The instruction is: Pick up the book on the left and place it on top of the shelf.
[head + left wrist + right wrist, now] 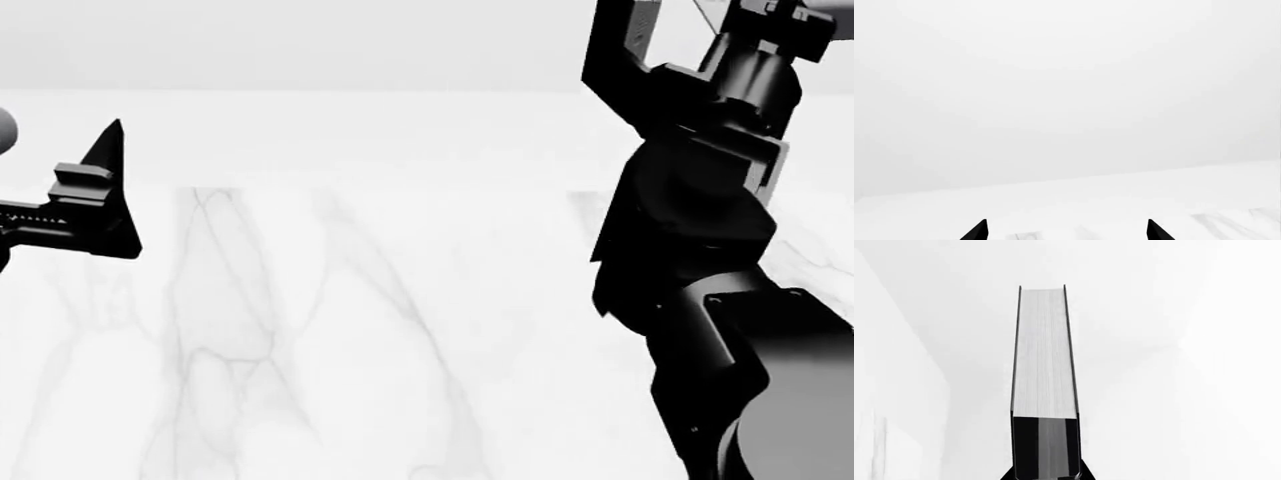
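Two hands show, and only the right hand [1046,476] carries anything: in the right wrist view it is clamped on the book [1045,355], whose white page edges run away from the fingers between two thin black covers. In the head view the right arm [701,250] is raised high over the marble desk [360,330], and the book itself is out of sight there, above the frame. The left hand [1066,231] hangs over the desk with its fingertips [976,231] spread wide and nothing between them. No shelf appears in any view. My judgement is that the carry to the shelf is under way; doing it well means keeping the grip firm, finding the shelf's top board first, then lowering the book level onto it before letting go.
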You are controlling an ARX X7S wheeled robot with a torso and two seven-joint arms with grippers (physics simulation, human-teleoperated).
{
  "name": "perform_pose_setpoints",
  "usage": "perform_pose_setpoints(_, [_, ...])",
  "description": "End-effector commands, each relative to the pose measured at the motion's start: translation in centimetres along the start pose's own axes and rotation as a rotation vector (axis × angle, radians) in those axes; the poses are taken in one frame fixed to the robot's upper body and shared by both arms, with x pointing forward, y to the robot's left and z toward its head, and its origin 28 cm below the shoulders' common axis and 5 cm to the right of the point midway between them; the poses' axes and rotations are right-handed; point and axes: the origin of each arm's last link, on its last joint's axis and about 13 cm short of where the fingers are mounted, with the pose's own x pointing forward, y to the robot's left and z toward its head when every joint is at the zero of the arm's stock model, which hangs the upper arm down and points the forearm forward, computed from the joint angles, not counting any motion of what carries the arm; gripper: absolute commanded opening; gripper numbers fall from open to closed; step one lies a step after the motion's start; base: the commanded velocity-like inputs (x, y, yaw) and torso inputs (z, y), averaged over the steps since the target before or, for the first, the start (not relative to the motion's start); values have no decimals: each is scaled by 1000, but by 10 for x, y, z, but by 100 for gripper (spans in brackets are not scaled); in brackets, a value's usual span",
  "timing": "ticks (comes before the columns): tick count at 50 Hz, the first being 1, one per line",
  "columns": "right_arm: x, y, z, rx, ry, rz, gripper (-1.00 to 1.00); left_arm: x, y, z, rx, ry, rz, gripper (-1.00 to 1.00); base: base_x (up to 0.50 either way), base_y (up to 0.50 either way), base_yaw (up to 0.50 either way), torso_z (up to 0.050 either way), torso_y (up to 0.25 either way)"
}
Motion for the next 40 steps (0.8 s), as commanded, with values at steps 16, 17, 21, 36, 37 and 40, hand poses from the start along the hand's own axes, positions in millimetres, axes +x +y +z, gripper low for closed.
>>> perform_pose_setpoints(16, [2, -25, -61, -135, 442, -45, -100, -1, 2, -4, -9, 3, 3, 100, 0, 0, 0, 1, 2])
perform_pose_setpoints(17, [1, -25, -66, -141, 469, -45, -100, -1, 2, -4, -9, 4, 3, 100, 0, 0, 0, 0, 0])
perform_pose_setpoints(21, [-1, -22, -77, -124, 541, -24, -100, -1, 2, -5, -10, 4, 4, 100, 0, 0, 0, 0, 0])
perform_pose_setpoints(36, [-11, -16, -114, -191, 782, -56, -100, -1, 2, -5, -10, 3, 2, 100, 0, 0, 0, 0, 1])
perform_pose_setpoints(37, [-11, -15, -115, -199, 789, -58, -100, -1, 2, -5, -10, 3, 2, 100, 0, 0, 0, 0, 0])
perform_pose_setpoints(40, [-13, -14, -119, -213, 812, -60, -100, -1, 2, -5, -10, 3, 1, 100, 0, 0, 0, 0, 3])
